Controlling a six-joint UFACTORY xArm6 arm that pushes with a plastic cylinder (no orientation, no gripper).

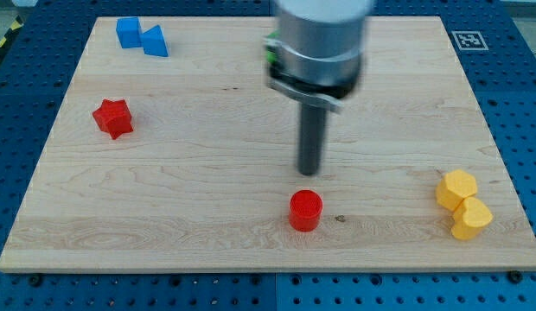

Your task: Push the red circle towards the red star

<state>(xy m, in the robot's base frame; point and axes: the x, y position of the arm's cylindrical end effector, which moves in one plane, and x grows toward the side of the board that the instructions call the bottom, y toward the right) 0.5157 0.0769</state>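
The red circle (305, 210) is a short red cylinder near the view's bottom, a little right of centre. The red star (112, 117) lies at the view's left, at about mid height. My tip (309, 170) stands just above the red circle in the view, a small gap apart from it. The rod hangs from the grey arm body (320, 43) at the view's top centre. The star is far to the left of both the tip and the circle.
Two blue blocks (141, 36) sit together at the view's top left. Two yellow blocks (462, 204) sit together at the view's right, near the bottom. The wooden board (207, 173) ends in a blue pegboard surround on all sides.
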